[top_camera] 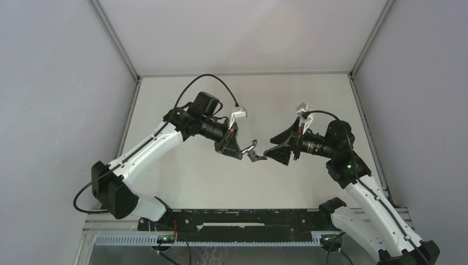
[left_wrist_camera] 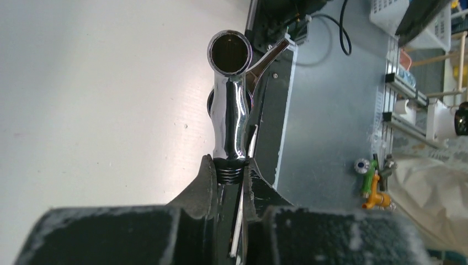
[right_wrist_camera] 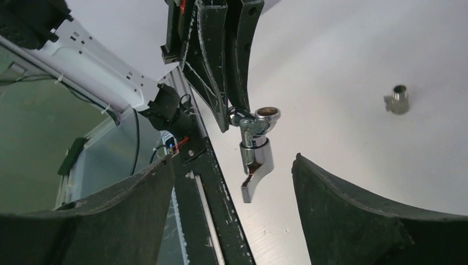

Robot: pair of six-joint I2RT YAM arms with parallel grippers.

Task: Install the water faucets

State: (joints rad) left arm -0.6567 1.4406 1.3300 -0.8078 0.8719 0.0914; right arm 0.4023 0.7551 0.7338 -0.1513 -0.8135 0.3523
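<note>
Left hand (left_wrist_camera: 228, 172) pinches the chrome tap (left_wrist_camera: 230, 110) by its threaded end. Right hand (right_wrist_camera: 232, 165) is spread around the tap, not touching it. Grey stub (right_wrist_camera: 397, 99) lies apart on the surface (right_wrist_camera: 342, 49).

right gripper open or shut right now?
Open. In its wrist view the right gripper has its jaws wide apart, touching nothing; the faucet seen between them is clamped by the left gripper.

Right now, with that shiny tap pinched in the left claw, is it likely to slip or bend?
Probably rigid: the chrome tap looks like polished metal, so bending seems unlikely. Its mirror-smooth body looks slippery, but the left gripper bites the ridged threaded end, which likely holds better.
</note>
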